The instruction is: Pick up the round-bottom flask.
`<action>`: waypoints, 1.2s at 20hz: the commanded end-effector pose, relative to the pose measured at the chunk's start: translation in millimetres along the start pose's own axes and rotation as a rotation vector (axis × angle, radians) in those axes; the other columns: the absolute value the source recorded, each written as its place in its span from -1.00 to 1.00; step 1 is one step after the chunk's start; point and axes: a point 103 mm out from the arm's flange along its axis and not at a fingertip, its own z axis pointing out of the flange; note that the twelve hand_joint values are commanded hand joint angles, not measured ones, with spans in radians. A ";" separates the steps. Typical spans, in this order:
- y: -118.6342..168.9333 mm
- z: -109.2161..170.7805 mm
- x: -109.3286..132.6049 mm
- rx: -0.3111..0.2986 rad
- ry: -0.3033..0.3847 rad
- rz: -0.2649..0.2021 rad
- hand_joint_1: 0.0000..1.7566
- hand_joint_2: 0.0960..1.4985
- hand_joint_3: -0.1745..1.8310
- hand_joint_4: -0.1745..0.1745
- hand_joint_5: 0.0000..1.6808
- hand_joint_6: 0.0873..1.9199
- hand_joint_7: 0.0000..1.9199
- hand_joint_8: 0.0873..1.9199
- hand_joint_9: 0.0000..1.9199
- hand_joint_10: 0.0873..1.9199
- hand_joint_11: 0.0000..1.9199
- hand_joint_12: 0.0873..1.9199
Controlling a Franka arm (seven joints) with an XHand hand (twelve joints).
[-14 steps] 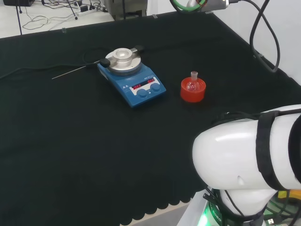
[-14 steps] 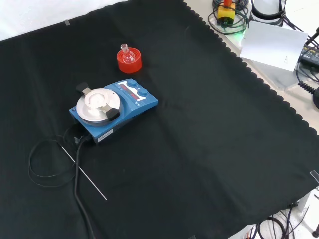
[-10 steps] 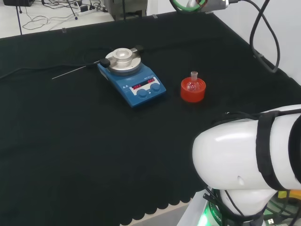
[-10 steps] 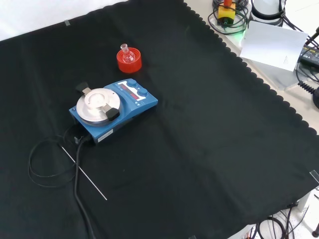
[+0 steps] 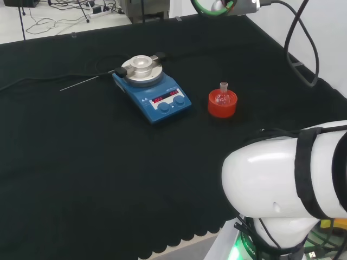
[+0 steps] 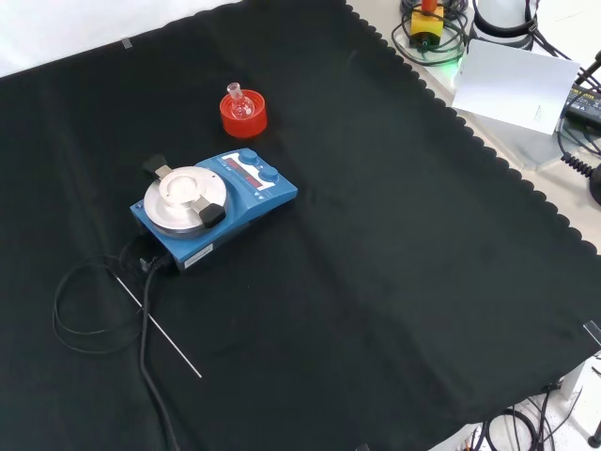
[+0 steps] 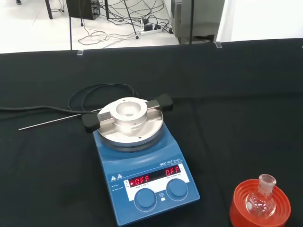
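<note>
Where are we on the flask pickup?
Nothing looks done yet. The round-bottom flask sits upright in its red ribbed stand on the black cloth, beside the blue hotplate stirrer, with nothing touching it. In hand: the wrist view looks toward the flask from a distance, consistent with an approach. Left: reach the flask, close on it, and lift it off the stand.

Only change in the head view: the black cable loop (image 5: 295, 40) at top right sits slightly further left and swings lower than 0.5 s ago (the grey and green arm part (image 5: 227, 5) above it shifts too).
</note>
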 end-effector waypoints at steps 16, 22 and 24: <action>76.9 102.3 -92.7 0.057 0.090 0.128 -0.74 0.65 -0.56 -0.17 -0.43 -0.85 -0.80 -0.44 -0.72 -0.37 -1.00 0.34; 115.3 141.2 -130.7 0.087 0.128 0.157 -0.67 0.62 -0.57 -0.20 -0.41 -0.85 -0.80 -0.44 -0.70 -0.37 -1.00 0.37; 125.7 151.8 -136.6 0.100 0.123 0.157 -0.67 0.62 -0.57 -0.20 -0.41 -0.85 -0.80 -0.44 -0.70 -0.37 -1.00 0.38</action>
